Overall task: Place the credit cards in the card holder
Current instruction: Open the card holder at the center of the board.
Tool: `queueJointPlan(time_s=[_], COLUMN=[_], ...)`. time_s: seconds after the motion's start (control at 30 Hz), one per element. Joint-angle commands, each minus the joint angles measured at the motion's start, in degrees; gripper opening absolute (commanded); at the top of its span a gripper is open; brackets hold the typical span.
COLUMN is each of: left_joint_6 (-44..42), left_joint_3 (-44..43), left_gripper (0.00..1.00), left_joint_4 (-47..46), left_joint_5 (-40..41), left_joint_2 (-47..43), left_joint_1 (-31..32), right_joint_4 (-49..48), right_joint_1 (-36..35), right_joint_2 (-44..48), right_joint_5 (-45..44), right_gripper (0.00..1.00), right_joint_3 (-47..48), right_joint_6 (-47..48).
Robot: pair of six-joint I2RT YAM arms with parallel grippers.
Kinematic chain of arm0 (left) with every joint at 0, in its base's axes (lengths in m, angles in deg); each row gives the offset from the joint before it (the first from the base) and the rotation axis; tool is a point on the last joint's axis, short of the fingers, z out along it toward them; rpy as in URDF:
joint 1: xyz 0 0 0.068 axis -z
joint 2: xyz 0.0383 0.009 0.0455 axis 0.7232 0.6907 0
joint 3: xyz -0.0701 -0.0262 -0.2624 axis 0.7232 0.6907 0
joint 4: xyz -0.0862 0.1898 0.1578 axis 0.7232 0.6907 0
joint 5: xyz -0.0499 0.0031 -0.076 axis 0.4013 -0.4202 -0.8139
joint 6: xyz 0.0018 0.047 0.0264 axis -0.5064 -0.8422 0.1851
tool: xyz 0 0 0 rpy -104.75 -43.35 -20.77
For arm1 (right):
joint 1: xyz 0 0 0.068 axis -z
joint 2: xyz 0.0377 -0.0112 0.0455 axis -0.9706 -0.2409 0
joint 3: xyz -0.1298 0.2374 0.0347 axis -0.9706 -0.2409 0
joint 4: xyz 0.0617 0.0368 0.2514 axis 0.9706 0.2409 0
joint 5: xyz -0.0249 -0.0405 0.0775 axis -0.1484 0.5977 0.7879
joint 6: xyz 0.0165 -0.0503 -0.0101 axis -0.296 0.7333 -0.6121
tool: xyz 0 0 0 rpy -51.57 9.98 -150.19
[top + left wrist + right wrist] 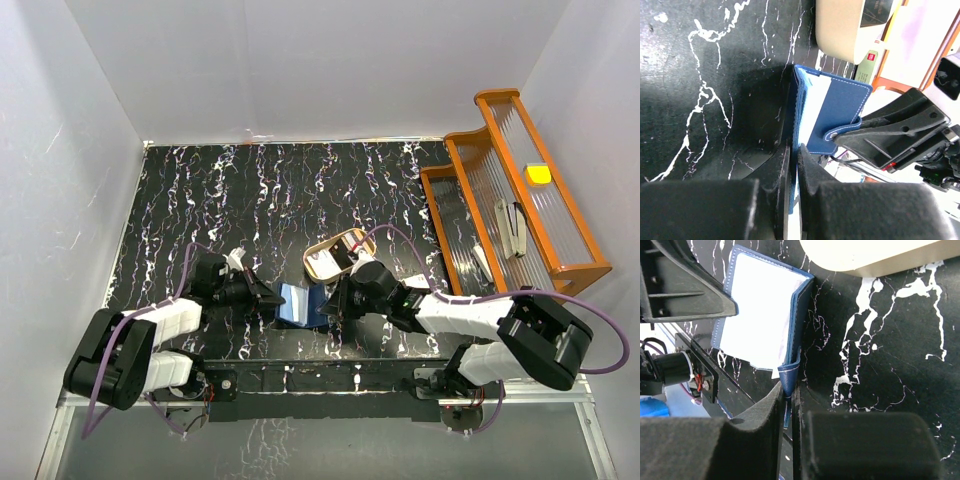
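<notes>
The navy-blue card holder [300,305] is held folded open just above the black marbled table, between both grippers. My left gripper [796,147] is shut on the edge of one flap of the card holder [840,107]. My right gripper [788,387] is at its snap tab, with the pale inside of the card holder [762,315] facing up. In the top view the left gripper [270,296] and right gripper [328,305] meet at its two sides. Flat dark and pale things lie in the tan tray [318,262]; I cannot tell whether they are the credit cards.
The tan tray [840,30] stands just behind the holder. An orange stepped rack [520,200] fills the right side, with a yellow thing [538,173] and a white tool [513,228] on it. White walls enclose the table.
</notes>
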State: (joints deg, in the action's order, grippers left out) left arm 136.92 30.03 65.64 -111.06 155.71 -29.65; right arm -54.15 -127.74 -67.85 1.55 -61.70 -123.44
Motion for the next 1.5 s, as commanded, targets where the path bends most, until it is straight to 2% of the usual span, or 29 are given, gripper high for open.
queueJointPlan(time_s=[0.0, 0.13, 0.2, 0.27, 0.4, 0.6, 0.9, 1.2, 1.47], left_joint_6=[-1.64, -5.06, -6.02, -7.12, -6.96, -7.96, -5.03, -3.65, -4.29], left_joint_3=[-0.33, -3.28, -3.74, -3.62, -4.74, -6.43, -7.74, -6.31, -5.27], left_gripper=[0.0, 0.0, 0.0, 0.0, 0.0, 0.0, 0.0, 0.0, 0.01], left_joint_4=[0.23, 8.46, 11.39, 12.41, 13.77, 16.04, 15.47, 16.24, 19.16], left_joint_5=[0.03, 0.33, 1.13, 1.8, 1.63, 2.06, 2.02, 1.43, 0.2], left_joint_2=[-2.82, -4.4, -5.64, -6.05, -5.38, -5.93, -5.75, -8.77, -9.91], left_joint_1=[0.22, 0.21, 0.25, 0.21, 0.21, 0.29, 0.71, 1.21, 1.58], right_joint_4=[-2.28, 3.63, 5.73, 5.93, 9.97, 11.31, 6.81, 5.12, 4.42], right_joint_1=[0.09, 0.08, 0.13, 0.02, -0.04, -0.35, -2.61, -4.73, -6.14], right_joint_2=[1.17, -0.49, -0.08, 1.44, 4.2, 8.03, 6.84, -4.35, -12.66], right_joint_5=[-0.25, -2.12, -2.92, -2.53, -3.01, -8.09, -7.99, -4.65, -1.36], right_gripper=[0.11, 0.2, 0.28, 0.37, 0.49, 0.59, 0.6, 0.57, 0.52], right_joint_3=[-0.32, 4.23, 5.39, 6.06, 9.79, 10.45, 13.2, 17.64, 16.4], right_joint_6=[0.18, 1.89, 1.14, 0.41, 0.39, -0.48, -0.2, 0.43, 1.48])
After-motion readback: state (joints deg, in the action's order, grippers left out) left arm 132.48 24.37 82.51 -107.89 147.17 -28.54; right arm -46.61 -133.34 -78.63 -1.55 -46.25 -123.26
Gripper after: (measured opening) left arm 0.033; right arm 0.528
